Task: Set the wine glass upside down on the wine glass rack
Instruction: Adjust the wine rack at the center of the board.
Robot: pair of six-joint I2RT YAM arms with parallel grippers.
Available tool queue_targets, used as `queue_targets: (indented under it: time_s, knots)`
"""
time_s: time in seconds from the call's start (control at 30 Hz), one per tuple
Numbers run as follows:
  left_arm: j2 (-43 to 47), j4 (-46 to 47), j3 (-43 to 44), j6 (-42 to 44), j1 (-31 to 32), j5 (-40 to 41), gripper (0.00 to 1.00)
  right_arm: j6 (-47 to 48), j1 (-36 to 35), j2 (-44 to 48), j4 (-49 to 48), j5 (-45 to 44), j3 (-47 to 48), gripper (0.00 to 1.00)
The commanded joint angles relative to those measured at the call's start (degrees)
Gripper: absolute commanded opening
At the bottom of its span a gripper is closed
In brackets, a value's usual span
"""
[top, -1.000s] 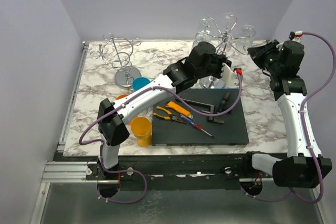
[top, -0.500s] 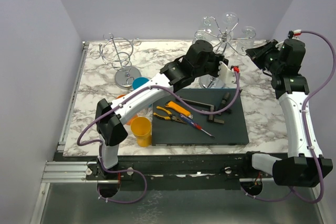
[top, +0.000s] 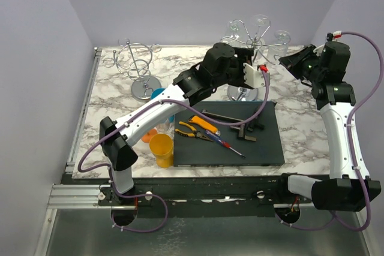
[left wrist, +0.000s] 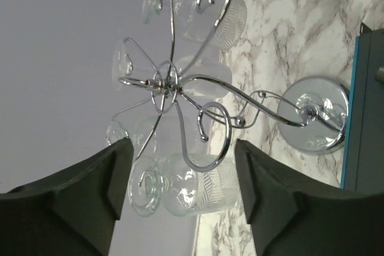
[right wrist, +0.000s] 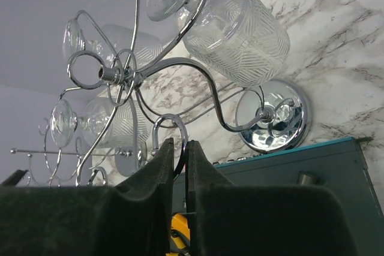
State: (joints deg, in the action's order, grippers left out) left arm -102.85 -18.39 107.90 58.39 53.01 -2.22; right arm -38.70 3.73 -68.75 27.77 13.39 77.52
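The chrome wine glass rack [top: 257,41] stands at the back of the table, with several ribbed glasses hanging bowl-down from its curled arms. In the left wrist view one wine glass [left wrist: 198,187] hangs from a rack hook [left wrist: 211,159], its foot toward the wall. My left gripper [left wrist: 183,148] is open; its dark fingers [left wrist: 90,199] stand on either side of this glass, apart from it. My right gripper [right wrist: 178,143] is shut on a chrome loop of the rack [right wrist: 174,125], to the right of the rack [top: 287,61] as the top view shows it.
A second, empty wire rack [top: 135,58] stands at the back left. A yellow cup [top: 161,149] and a blue dish [top: 161,95] sit left of a dark mat [top: 264,145] that carries pliers [top: 199,125], a screwdriver [top: 229,145] and hex keys.
My left gripper has opened and let go of the wine glass, which now hangs on the rack hook. The left arm has risen toward the rack top. The right gripper keeps its hold.
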Motion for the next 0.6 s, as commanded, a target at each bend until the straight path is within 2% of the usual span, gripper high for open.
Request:
queue_targets:
  time_s: [0.0,0.13,0.2,0.3,0.57]
  knots:
    - [0.4,1.0,5.2,-9.8,0.5,3.5,0.82,2.6,-0.7,0.8,-0.2,2.8,4.9,0.12]
    - [1.0,0.4,7.5,-17.1,0.4,2.8,0.93,3.6,-0.6,-0.3,1.4,1.9,7.6,0.12]
    - [1.7,-0.4,8.7,-21.1,0.4,2.6,0.98,3.9,-0.7,-0.9,1.9,1.7,8.4,0.17]
    - [3.5,-3.0,10.2,-27.3,0.4,2.3,0.99,4.4,-0.6,-1.3,2.4,1.0,9.4,0.28]
    - [12.3,-9.5,3.9,-37.2,-3.3,2.5,0.99,6.3,-0.6,-1.6,4.0,-2.8,14.2,0.33]
